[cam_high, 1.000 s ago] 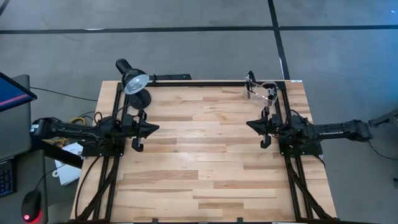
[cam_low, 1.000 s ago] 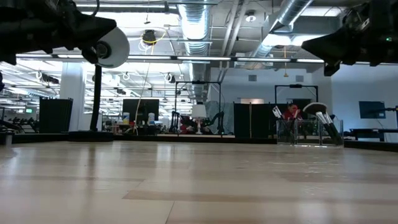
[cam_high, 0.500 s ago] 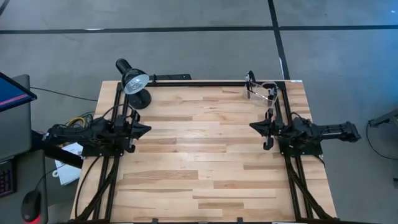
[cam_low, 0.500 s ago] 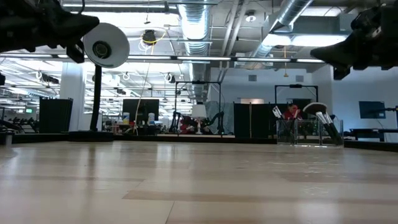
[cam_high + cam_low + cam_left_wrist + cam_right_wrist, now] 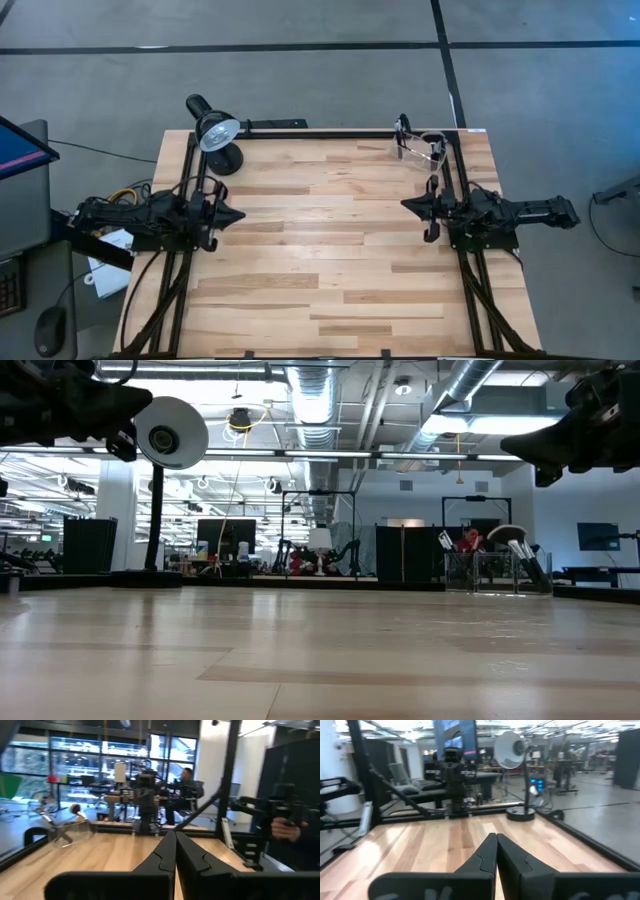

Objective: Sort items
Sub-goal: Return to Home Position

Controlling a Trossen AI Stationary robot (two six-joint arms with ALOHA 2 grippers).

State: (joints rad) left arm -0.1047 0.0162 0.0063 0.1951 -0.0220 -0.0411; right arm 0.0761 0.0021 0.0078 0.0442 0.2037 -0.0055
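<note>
Several makeup brushes stand upright, bristles up, in a clear plastic container at the table's far right corner. The low view shows brushes and container far off; the left wrist view shows the container. My left gripper hovers shut near the left edge, pointing toward the table's middle. My right gripper hovers shut near the right edge, pointing at the left one. The left one is far from the brushes; the right one is nearer.
A black desk lamp stands at the far left corner, its head raised over the table. The wooden table lies bare between the arms. A black frame runs along the far edge. People sit in the room beyond.
My left gripper has drawn back toward the table's left edge, and my right gripper has drawn back a little toward the right edge. Both stayed shut and above the table. The brushes and the container have not moved.
</note>
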